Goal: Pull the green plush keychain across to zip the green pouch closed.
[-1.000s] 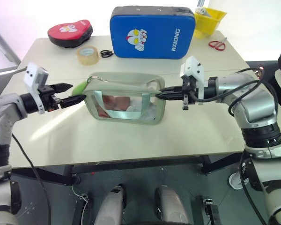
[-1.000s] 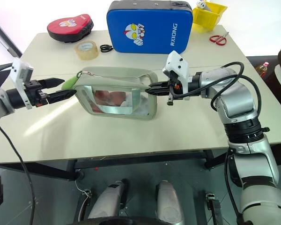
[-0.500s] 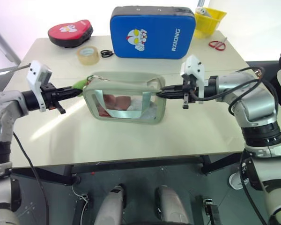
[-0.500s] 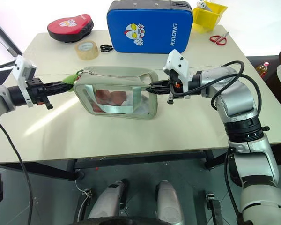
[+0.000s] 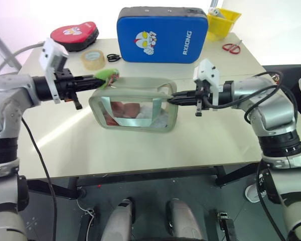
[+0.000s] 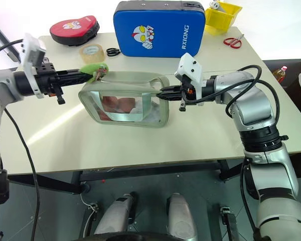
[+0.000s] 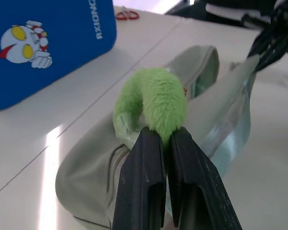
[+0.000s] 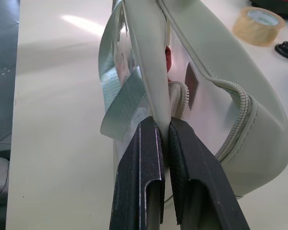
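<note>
The green pouch [image 5: 135, 108] stands upright in the middle of the table, with its clear window toward me. The green plush keychain [image 5: 109, 75] sits at the pouch's top left corner. My left gripper [image 5: 98, 79] is shut on the keychain, and the left wrist view shows the plush [image 7: 156, 103] pinched between the fingertips [image 7: 149, 143]. From the right, my right gripper [image 5: 171, 98] is shut on the pouch's right end, clamping its edge [image 8: 156, 81]. Beside that grip the zipper [image 8: 240, 96] gapes open.
Behind the pouch stands a blue padded case [image 5: 163, 34]. A tape roll [image 5: 93, 59], black scissors [image 5: 113, 57] and a red pad [image 5: 75, 35] lie at the back left. A yellow bin [image 5: 223, 21] and red scissors [image 5: 232, 47] are at the back right.
My left gripper went from open to shut on the keychain, then rose and moved right onto the pouch's top left corner. The right gripper and the pouch's right end stayed put.
</note>
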